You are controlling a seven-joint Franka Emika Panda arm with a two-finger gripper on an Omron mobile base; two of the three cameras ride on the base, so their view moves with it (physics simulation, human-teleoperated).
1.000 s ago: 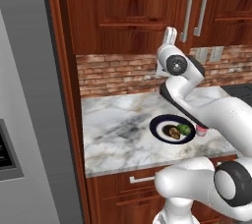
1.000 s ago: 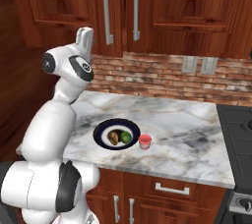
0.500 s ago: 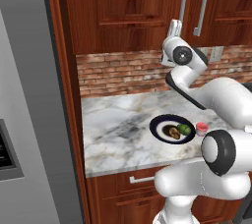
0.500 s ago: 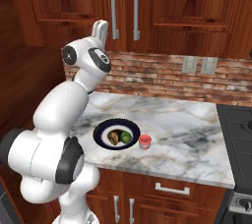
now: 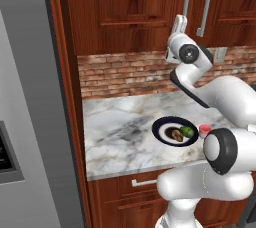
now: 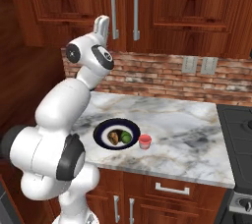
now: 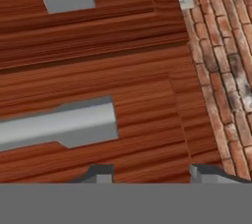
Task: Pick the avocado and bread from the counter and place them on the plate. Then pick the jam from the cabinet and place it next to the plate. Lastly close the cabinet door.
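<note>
Though half cut off below, end effector [image 7: 150,173] narrowed, empty (tips barely visible) — against cabinet door [image 7: 123,75].

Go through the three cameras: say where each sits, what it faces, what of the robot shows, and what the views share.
Left base view: behind-left, facing counter; arm rises lower right, gripper at cabinet door.
Right base view: behind-right, same counter; arm lower left.
Hand view: on the hand, against the door's wood; fingertips at bottom.
Both base views share plate, avocado, bread, jam.
</note>
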